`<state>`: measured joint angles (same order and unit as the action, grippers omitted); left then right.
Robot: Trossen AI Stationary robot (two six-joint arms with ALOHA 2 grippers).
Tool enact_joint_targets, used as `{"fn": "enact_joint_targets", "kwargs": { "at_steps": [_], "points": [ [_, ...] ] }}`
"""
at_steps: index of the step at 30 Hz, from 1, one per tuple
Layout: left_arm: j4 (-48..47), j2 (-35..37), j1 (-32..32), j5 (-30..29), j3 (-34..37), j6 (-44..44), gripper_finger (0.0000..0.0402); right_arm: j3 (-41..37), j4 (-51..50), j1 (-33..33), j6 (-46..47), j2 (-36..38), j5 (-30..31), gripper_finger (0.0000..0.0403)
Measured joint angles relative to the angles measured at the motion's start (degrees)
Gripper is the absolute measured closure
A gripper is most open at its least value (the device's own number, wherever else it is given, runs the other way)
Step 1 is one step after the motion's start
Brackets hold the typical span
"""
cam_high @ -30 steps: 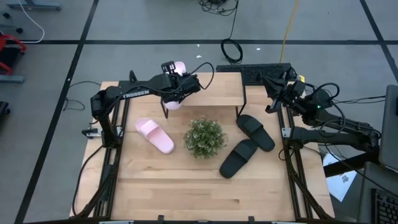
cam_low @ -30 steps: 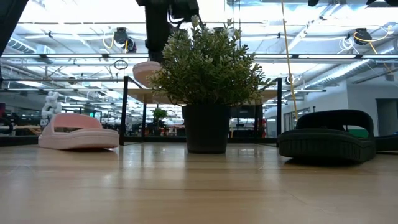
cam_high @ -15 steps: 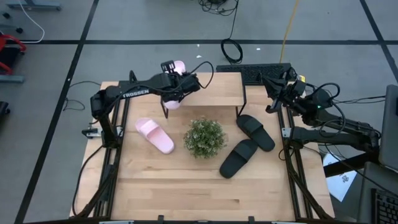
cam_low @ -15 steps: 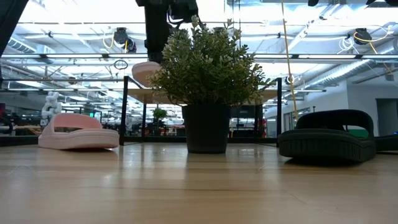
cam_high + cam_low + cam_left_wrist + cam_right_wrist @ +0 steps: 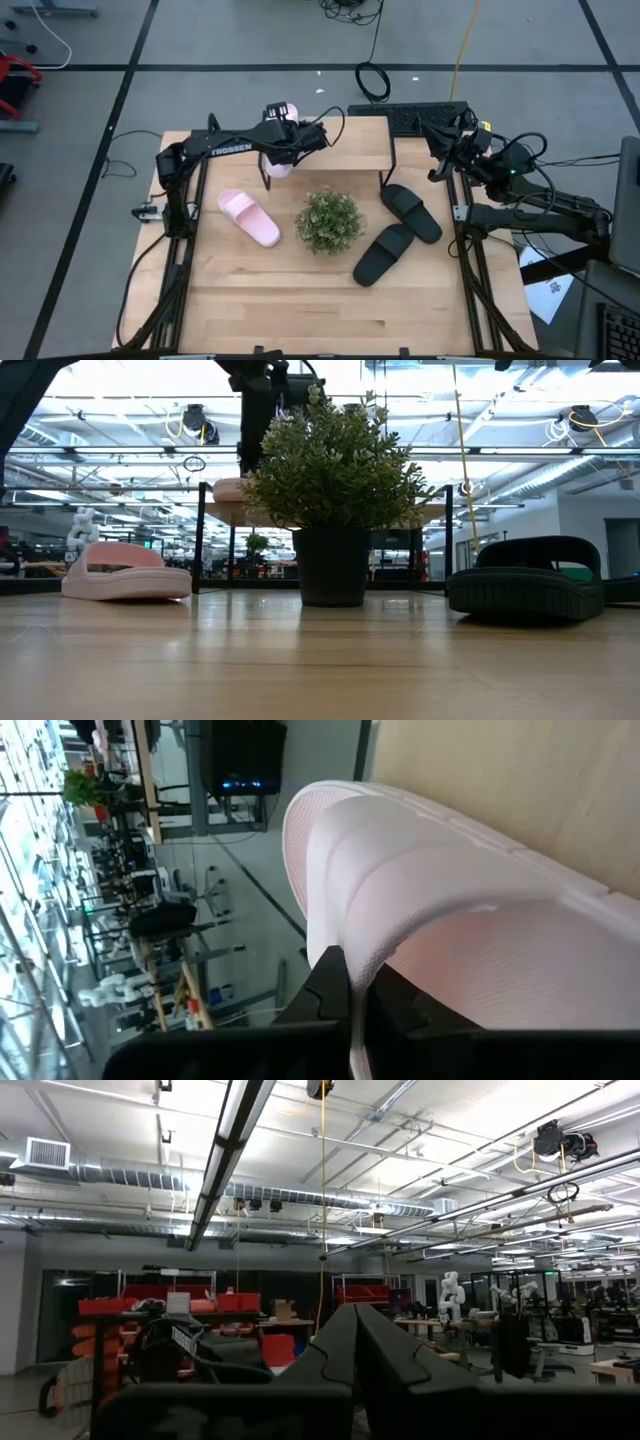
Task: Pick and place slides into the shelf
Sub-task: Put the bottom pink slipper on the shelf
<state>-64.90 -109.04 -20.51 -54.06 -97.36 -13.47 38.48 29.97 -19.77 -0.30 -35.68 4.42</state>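
Observation:
My left gripper is shut on one light pink slide over the left end of the shelf. That slide lies across the plank's depth, one end past the far edge and the other past the near edge. In the low view it sits level just above the plank; I cannot tell whether they touch. The other pink slide lies sole down on the table. Two black slides lie to the right. My right gripper is shut, raised at the table's far right. My left gripper pinches the pink slide's wide strap at its edge, between the two fingers. The fingers come from the table's left, over the slide. The slide is level, with the shelf's plank right beside its sole.
A potted plant stands mid-table, just in front of the shelf, between the pink slide and the black ones. A keyboard lies behind the shelf's right end. The table's near half is bare wood.
My left gripper has moved a little toward the table's right, farther over the shelf, and has gone down. The pink slide in it has dropped from a tilted pose above the plank to level at the plank's top. The grip has stayed shut.

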Motion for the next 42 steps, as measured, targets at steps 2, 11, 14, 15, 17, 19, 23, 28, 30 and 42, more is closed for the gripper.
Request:
{"fn": "enact_joint_targets", "kwargs": {
  "at_steps": [2,11,14,15,17,19,23,28,30,42],
  "points": [
    [-0.91,-0.58,0.00,-0.41,-0.04,0.12,0.0401,0.00,-0.02,0.00,0.08,0.00,-0.04,0.0403],
    [-1.55,-0.69,-0.02,-2.95,-0.04,-0.26,0.0401,0.00,-0.04,0.00,-0.45,-0.02,-0.01,0.0403],
    [-1.56,-0.67,0.00,-2.99,-0.04,-0.34,0.0401,0.00,-0.02,0.00,-0.98,0.00,-0.02,0.0403],
    [-1.56,-0.67,0.00,-2.99,-0.04,-0.34,0.0401,0.00,-0.02,0.00,-1.33,0.00,0.00,0.0403],
    [-1.54,-0.65,0.00,-2.99,-0.04,-0.34,0.0401,0.00,-0.04,0.00,-1.92,0.00,0.00,0.0403],
    [-1.54,-0.64,0.00,-2.97,-0.04,-0.33,0.0401,0.00,-0.03,0.00,-1.98,0.00,0.00,0.0403],
    [-1.55,-0.63,0.02,-2.71,-0.04,-0.32,0.0397,0.00,-0.04,0.00,-2.07,0.00,0.00,0.0403],
    [-1.40,-0.56,0.47,-1.14,-0.04,-0.07,0.0379,0.00,-0.02,0.00,-2.07,0.00,0.00,0.0403],
    [-1.38,-0.56,0.75,-1.75,-0.04,0.14,0.0372,0.00,-0.04,0.00,-2.08,0.00,0.00,0.0403],
    [-1.27,-0.56,1.53,-2.46,-0.02,-1.23,0.0312,0.00,-0.04,0.00,-1.96,-0.01,0.00,0.0403]
  ]
}}
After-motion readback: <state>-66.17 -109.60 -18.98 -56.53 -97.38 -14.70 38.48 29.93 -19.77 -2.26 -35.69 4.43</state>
